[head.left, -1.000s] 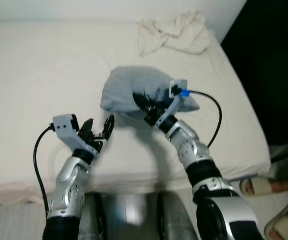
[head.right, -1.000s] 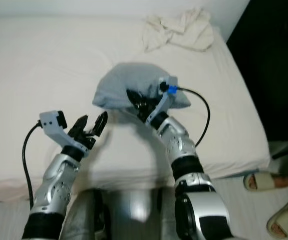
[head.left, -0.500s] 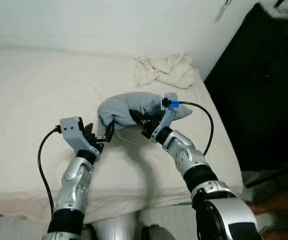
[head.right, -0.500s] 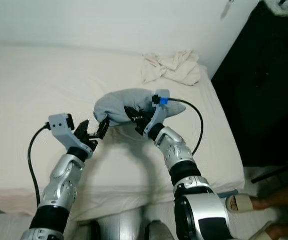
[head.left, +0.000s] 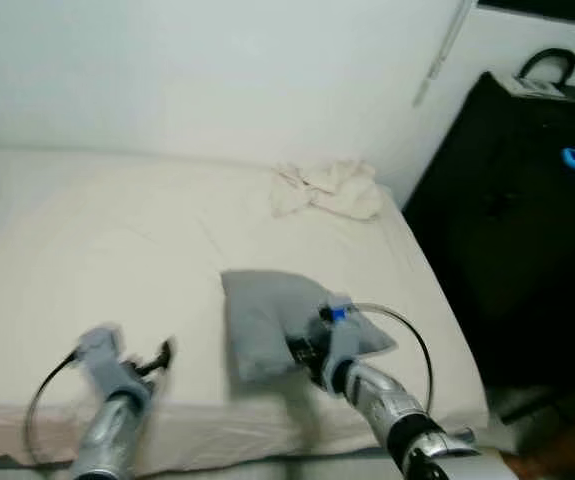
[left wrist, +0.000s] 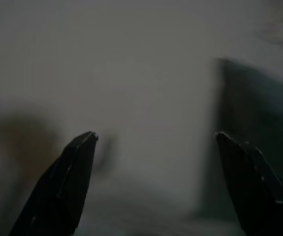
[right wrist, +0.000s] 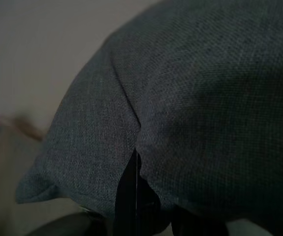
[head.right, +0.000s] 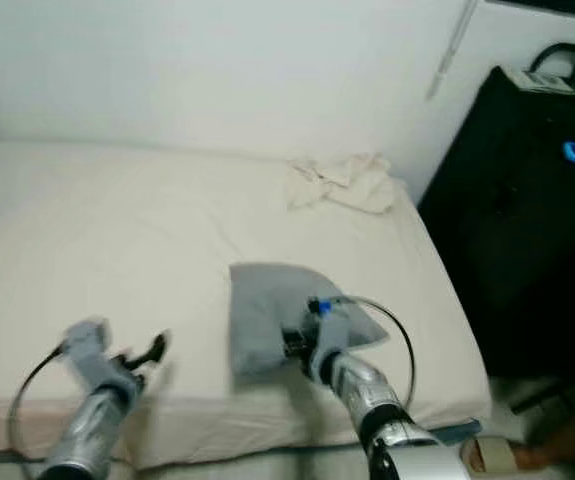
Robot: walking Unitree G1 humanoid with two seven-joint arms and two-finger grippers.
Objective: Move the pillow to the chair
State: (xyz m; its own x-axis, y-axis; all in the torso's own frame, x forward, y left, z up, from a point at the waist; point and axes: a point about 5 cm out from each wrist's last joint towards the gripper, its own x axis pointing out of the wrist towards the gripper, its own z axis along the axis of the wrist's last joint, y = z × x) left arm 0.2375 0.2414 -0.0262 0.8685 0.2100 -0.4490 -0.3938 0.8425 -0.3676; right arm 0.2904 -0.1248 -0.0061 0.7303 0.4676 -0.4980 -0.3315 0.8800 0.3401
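Pillow: the grey pillow [head.left: 267,318] hangs off the right gripper [head.left: 307,352] over the near right part of the bed [head.left: 97,250], its bulk drooping to the left of the grip, one corner trailing right.
Right gripper: pinching a fold of the pillow's cloth; in the right wrist view the fabric [right wrist: 180,98] bunches around a thin dark finger [right wrist: 131,196], so the bite looks shallow, on cover more than stuffing.
Left gripper: the left gripper [head.left: 159,355] hovers low at the near left, fingers spread wide with nothing between them, well apart from the pillow.
Step in hand: judged to be the carry away from the bed toward a chair; no chair can be made out here.
Doing it well: keep the pinch firm and the wrist level, since the sagging weight could peel the fold free; a slow turn would limit swinging. The free gripper could come under the drooping side as support.
Blur: the head views are smeared, so fine detail is uncertain.
Edges: the bed's near edge runs just under both arms; its right edge lies near the pillow's trailing corner.
Obstacles: a tall black cabinet [head.left: 527,230] stands just right of the bed, narrowing any swing that way; a crumpled pale cloth [head.left: 327,188] lies far right on the bed, well apart.
Open room: the mattress to the left is broad and bare.
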